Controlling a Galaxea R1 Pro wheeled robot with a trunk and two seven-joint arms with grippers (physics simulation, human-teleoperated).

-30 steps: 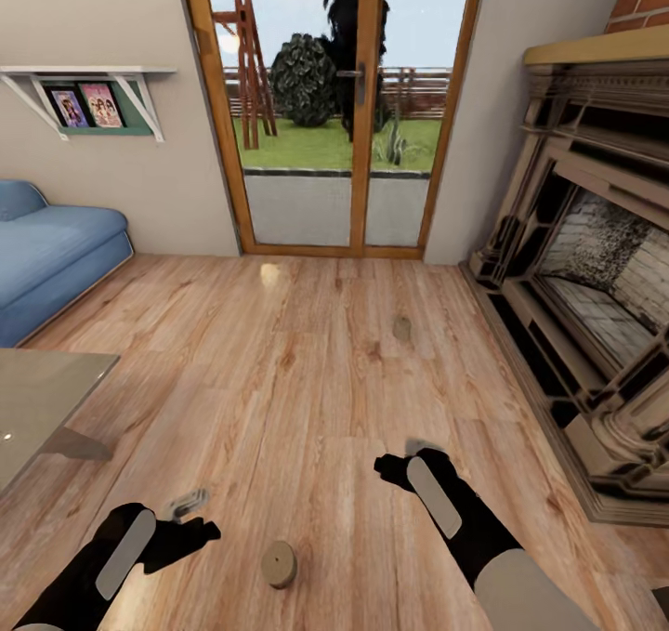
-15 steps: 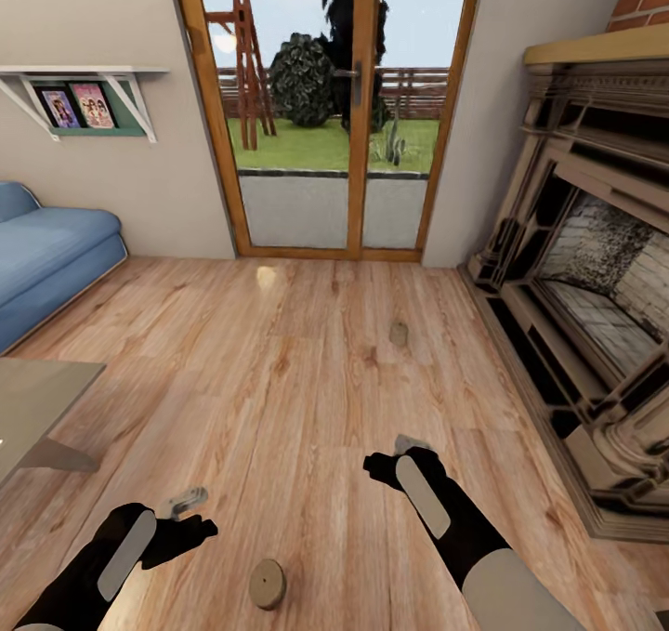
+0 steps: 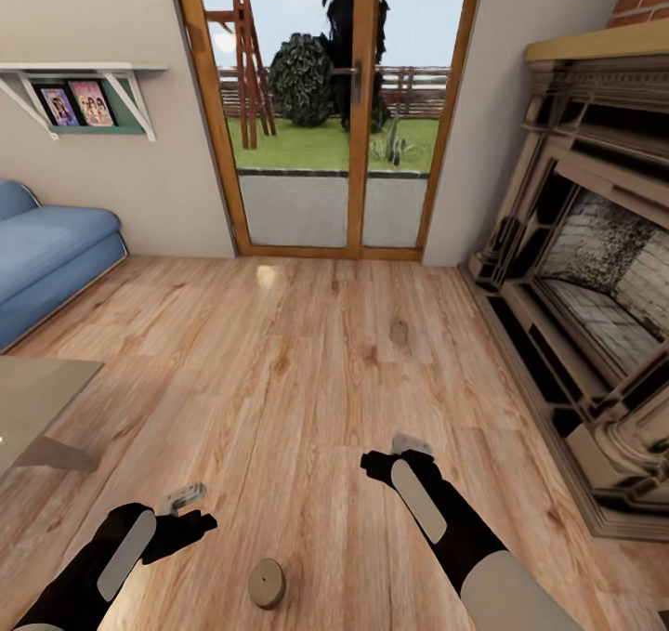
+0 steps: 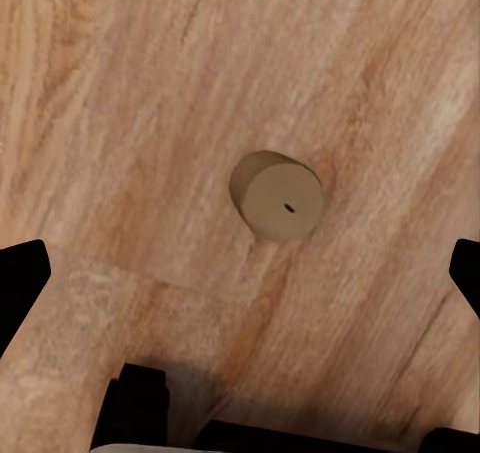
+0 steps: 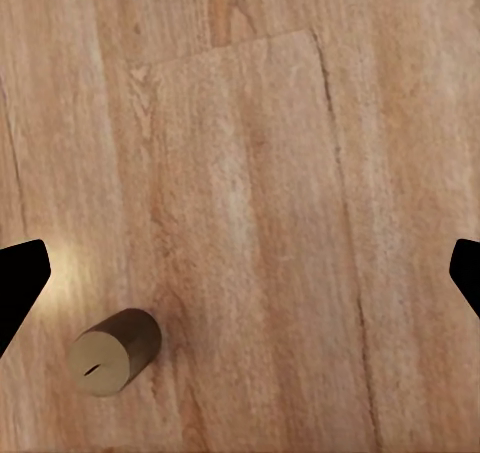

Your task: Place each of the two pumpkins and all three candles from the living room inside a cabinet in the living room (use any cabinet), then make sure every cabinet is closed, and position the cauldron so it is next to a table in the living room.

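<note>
Both wrist views cut each gripper's fingers to dark tips at the frame edges, as with the left fingers (image 4: 22, 278), while the head view crops the sofa (image 3: 46, 259) and fireplace (image 3: 595, 269), and the candle (image 3: 400, 332) beyond the right gripper (image 3: 395, 454) is too small to make out.

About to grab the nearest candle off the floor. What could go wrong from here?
The near candle stands upright on the bare floor, so a touch from the open left gripper could tip it over. The far candle lies near the fireplace and could be missed.
</note>
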